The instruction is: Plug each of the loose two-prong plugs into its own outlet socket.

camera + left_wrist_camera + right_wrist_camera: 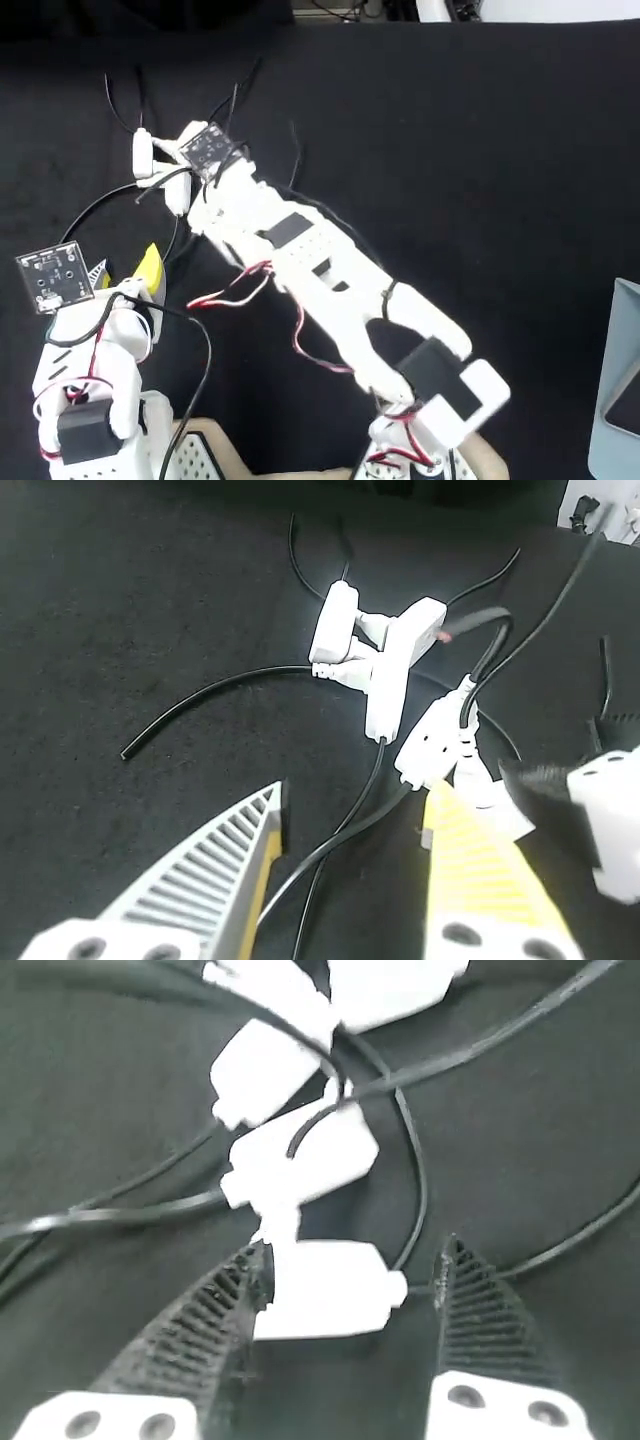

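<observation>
Its arm stretched diagonally to the high view's upper left, the right gripper [352,1255] spreads wide astride a white plastic two-prong plug [320,1295]; the left gripper [350,825], lower left, gapes empty.

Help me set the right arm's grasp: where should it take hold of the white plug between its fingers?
Grip the white plug mid-body across its two flat sides, bringing the right gripper straight onto it. Its open fingers flank those sides.
</observation>
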### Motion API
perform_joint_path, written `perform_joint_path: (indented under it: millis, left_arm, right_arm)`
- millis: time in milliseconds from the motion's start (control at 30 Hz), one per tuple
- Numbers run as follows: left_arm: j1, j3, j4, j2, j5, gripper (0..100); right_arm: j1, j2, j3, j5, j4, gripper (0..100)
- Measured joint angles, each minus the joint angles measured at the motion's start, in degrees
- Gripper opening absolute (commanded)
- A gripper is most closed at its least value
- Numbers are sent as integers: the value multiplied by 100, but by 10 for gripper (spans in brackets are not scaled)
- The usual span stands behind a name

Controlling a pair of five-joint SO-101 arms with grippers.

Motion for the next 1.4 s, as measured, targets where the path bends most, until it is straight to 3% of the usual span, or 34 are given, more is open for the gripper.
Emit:
perform_joint_path:
  millis: [200, 300, 467, 933, 1400]
  left_arm:
    - [0, 0, 0, 0, 0, 230]
    - [0, 0, -88, 0, 0, 207]
    - [0, 0, -132, 0, 0, 25]
    - [0, -97, 255, -35, -308, 29]
    - [299, -97, 255, -35, -431, 29]
  right_arm:
    - [-211, -1152, -9, 0, 1213, 13]
    - [-202, -1758, -9, 0, 1705, 20]
    - [-132, -2875, 642, 0, 1987, 12]
    - [1073, -6356, 3560, -501, 1996, 12]
    - [2040, -8044, 5266, -536, 1987, 12]
